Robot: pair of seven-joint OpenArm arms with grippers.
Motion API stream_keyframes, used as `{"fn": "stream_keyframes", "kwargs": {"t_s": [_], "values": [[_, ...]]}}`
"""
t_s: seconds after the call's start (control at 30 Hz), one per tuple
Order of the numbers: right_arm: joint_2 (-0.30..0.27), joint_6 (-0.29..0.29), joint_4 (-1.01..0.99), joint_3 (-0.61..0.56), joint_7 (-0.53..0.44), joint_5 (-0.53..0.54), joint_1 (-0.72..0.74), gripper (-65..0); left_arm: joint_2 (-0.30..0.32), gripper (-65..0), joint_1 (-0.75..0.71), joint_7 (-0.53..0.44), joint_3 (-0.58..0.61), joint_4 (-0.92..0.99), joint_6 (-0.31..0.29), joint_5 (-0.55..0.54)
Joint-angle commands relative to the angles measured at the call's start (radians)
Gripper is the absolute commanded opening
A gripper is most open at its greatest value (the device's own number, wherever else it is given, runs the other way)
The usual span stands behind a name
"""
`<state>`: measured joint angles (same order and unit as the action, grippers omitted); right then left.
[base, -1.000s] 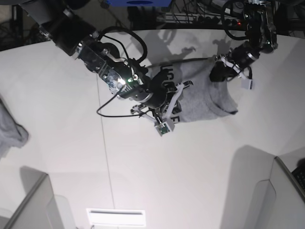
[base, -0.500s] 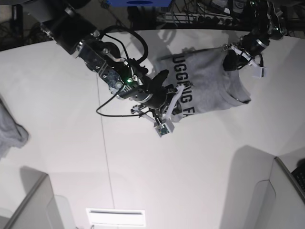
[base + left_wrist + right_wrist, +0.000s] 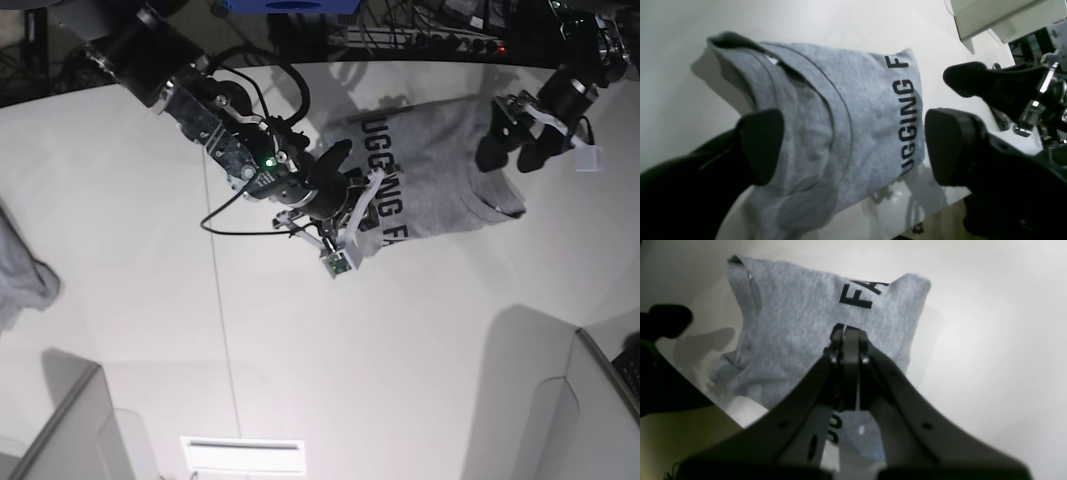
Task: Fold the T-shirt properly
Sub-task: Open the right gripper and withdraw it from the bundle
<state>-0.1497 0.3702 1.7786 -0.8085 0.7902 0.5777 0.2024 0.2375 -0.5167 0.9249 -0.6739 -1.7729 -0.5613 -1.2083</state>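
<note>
right pincer point(image 3: 846, 340) shut on nothing above t-shirt point(image 3: 440, 175); left pincer point(image 3: 853, 146) spread apart above it.

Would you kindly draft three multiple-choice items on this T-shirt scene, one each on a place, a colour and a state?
1. Where does the T-shirt lie?
A. on the white table
B. in a basket
C. on a chair

2. What colour is the lettering on the shirt?
A. red
B. black
C. white

3. How does the left claw stand?
A. shut on the shirt
B. shut on nothing
C. open above the shirt

Answers:
1 A, the base view shows it spread on the white table.
2 B, both wrist views show black capitals on grey cloth.
3 C, the left wrist view shows the fingers wide apart with cloth between them, while the right claw is shut on nothing.
</note>
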Motion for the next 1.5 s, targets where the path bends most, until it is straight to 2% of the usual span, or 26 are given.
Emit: {"fn": "stream_keyframes", "kwargs": {"t_s": [0.0, 0.17, 0.37, 0.67, 0.8, 1.03, 1.17, 1.27, 1.37, 1.47], "values": [[0.005, -0.006, 0.019, 0.008, -0.022, 0.003, 0.022, -65.0, 0.015, 0.0, 0.014, -0.016, -0.03, 0.003, -0.01, -0.006], [0.005, -0.006, 0.019, 0.007, -0.022, 0.005, 0.021, -65.0, 0.015, 0.0, 0.08, -0.016, -0.042, 0.146, -0.01, 0.08], [0.008, -0.006, 0.019, 0.007, -0.024, 0.005, 0.009, -65.0, 0.021, 0.0, 0.16, -0.016, 0.062, 0.264, -0.01, 0.15], [0.008, -0.006, 0.019, 0.005, -0.022, 0.005, -0.008, -65.0, 0.021, 0.0, 0.255, -0.016, 0.222, 0.434, -0.01, 0.155], [0.006, -0.006, 0.02, 0.011, -0.022, 0.005, -0.014, -65.0, 0.021, -1.0, 0.27, -0.016, 0.237, 0.514, -0.01, 0.155], [0.005, -0.006, 0.02, 0.015, -0.025, 0.005, -0.014, -65.0, 0.029, -39.5, 0.272, -0.016, 0.236, 0.578, -0.01, 0.164], [0.005, -0.006, 0.02, 0.047, -0.028, 0.006, -0.024, -65.0, 0.035, -54.1, 0.275, -0.016, 0.236, 0.569, -0.01, 0.233], [0.005, -0.006, 0.027, 0.165, -0.028, 0.005, -0.077, -65.0, 0.036, -65.0, 0.284, -0.005, 0.237, 0.569, -0.01, 0.273], [0.002, -0.009, 0.04, 0.28, -0.028, 0.003, -0.134, -65.0, 0.046, -65.0, 0.295, 0.052, 0.234, 0.568, -0.01, 0.302], [-0.038, -0.078, 0.05, 0.378, -0.028, 0.006, -0.183, -65.0, 0.056, -65.0, 0.307, 0.066, 0.239, 0.552, -0.007, 0.322]]}}
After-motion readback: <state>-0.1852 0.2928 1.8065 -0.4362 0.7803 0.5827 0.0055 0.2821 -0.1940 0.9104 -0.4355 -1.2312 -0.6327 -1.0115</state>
